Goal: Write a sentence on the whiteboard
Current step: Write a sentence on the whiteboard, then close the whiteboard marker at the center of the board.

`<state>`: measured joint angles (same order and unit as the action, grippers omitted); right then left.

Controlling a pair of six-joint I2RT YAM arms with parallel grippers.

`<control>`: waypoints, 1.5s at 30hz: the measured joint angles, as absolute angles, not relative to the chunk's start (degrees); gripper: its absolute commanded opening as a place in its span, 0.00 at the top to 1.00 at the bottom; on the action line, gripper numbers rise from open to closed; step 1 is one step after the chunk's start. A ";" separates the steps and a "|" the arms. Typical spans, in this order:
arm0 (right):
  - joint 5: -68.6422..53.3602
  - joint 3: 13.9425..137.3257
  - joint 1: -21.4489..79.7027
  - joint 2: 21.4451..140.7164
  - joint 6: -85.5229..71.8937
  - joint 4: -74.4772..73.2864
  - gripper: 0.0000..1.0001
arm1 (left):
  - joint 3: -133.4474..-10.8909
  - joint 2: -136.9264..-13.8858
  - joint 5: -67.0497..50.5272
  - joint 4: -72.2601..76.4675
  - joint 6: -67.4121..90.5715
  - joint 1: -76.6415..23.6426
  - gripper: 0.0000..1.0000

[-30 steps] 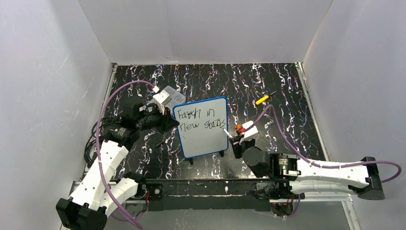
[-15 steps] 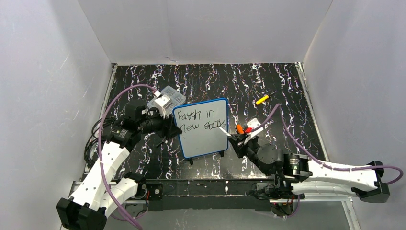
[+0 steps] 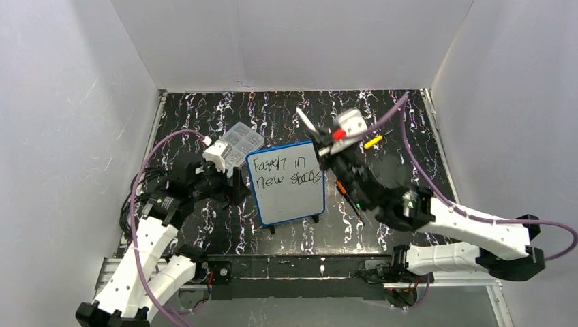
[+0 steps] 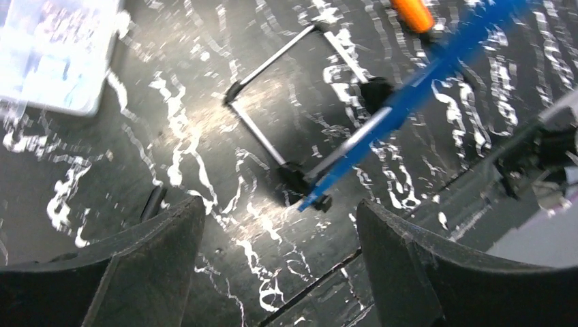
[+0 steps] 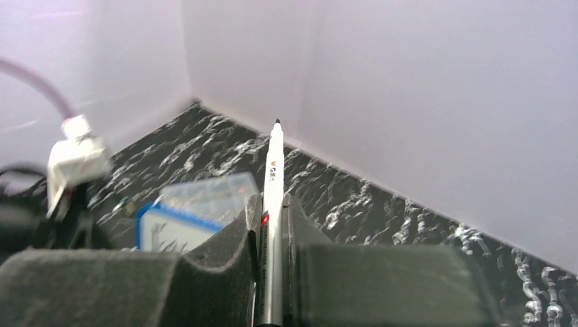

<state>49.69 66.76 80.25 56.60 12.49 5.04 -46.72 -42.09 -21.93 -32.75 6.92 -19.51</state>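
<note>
Words are sitting on the whiteboard (image 3: 290,204) as we are looking down from the top camera. The sentence (image 3: 283,172) is running in two black lines across the upper part of the white face, and the lower part is showing bare. The board is standing on its little black feet near the middle of the table (image 3: 409,116).

We are holding the right gripper (image 3: 326,144) up just past the board's far right corner. It is pinching a white marker (image 3: 307,122), and the tip is pointing up and away from the board. The left gripper (image 3: 235,180) is sitting just beside the board's left edge; we cannot tell if it is touching.

We are thinking the writing is mostly done. What is left may be more words, or only putting the marker down. The letters are too small for us to read surely.

From the left wrist, we are seeing the two fingers (image 4: 136,272) spread wide with nothing between them. The board is showing only as a thin blue edge with a wire stand, so its face is hidden. A clear box (image 4: 54,54) is getting cut off at the top left.

From the right wrist, we are seeing the pads (image 5: 225,252) squeezing the marker from both sides. Only a corner of the board is peeking out by the left finger, and everything low down is looking blurry.
</note>
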 measured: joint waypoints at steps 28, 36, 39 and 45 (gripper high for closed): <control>12.58 63.42 29.58 57.49 -7.18 -4.91 0.99 | -43.05 -72.71 3.40 -38.13 22.92 -15.81 0.50; 12.47 62.13 29.26 51.13 -7.16 -5.89 0.99 | -45.30 -79.29 1.96 -35.29 19.33 -14.41 0.53; 12.47 62.13 29.26 50.30 -7.11 -5.91 0.99 | -46.83 -81.41 1.23 -34.39 17.19 -14.35 0.56; 12.56 62.04 29.26 50.24 -7.05 -6.11 0.99 | -47.72 -84.68 -1.52 -33.06 14.72 -14.35 0.59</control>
